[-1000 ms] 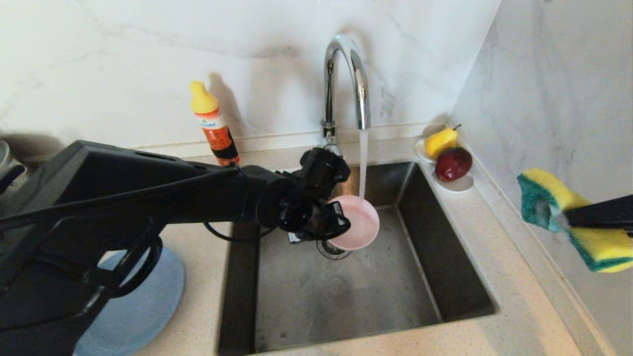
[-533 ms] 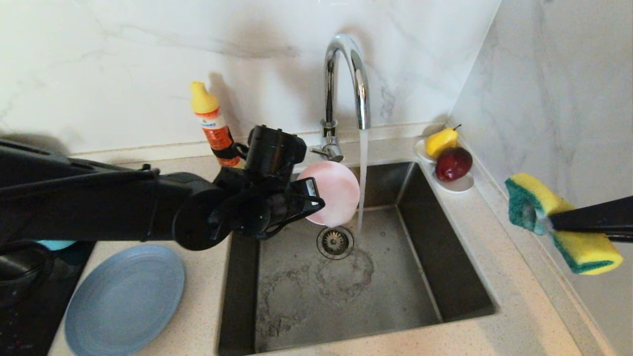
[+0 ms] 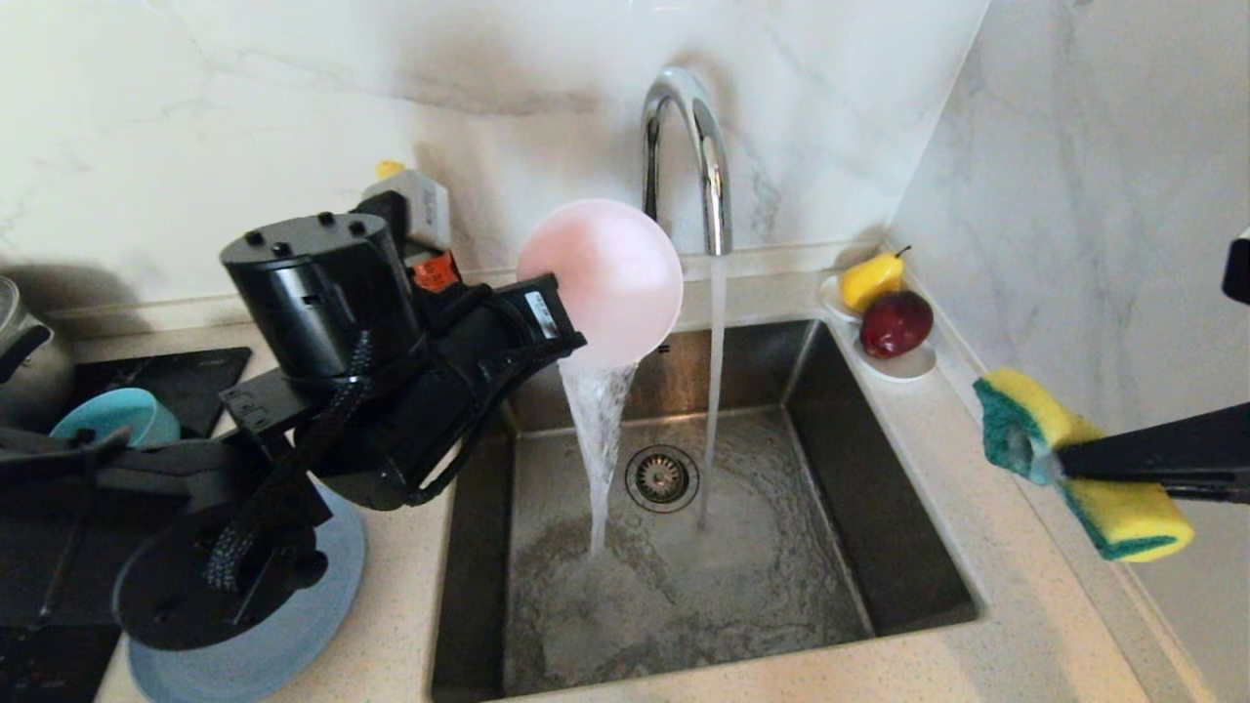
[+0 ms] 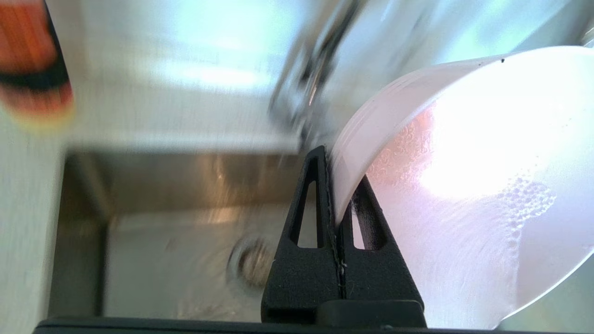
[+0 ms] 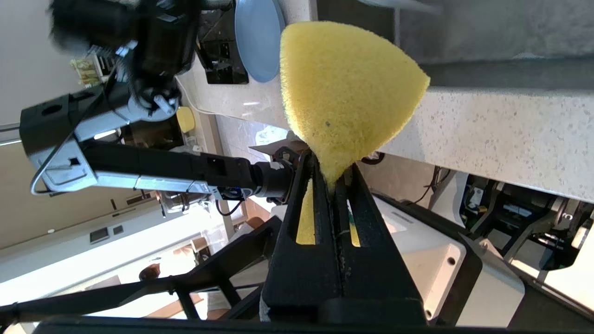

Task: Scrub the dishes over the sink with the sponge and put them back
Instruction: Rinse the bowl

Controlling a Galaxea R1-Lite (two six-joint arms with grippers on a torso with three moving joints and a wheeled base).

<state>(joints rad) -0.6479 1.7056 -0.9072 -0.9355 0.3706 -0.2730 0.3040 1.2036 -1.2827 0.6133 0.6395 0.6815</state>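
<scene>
1. Marble walls, speckled tabletop (image 3: pixel 977 547), sink (image 3: pixel 879 547) at frame centre, tap (image 3: pixel 703 156) running.
2. Your left tool (image 3: pixel 571 342) pinches the pink bowl (image 3: pixel 605 278) rim, tipped, water pouring out.
3. Your right tool (image 3: pixel 1060 459) clamps the sponge (image 3: pixel 1123 498), right edge.

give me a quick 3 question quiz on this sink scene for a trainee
1. True or false: the left hand grips the pink bowl by its rim.
2. What does the right hand hold? A) the pear B) the sponge C) the blue plate
3. Fill in: water pours out of the tilted bowl into the ____.

Key
1. True; the bowl's rim sits pinched between the fingers.
2. B; the pear lies on the white saucer and the blue plate on the counter.
3. sink, while the tap runs.
</scene>
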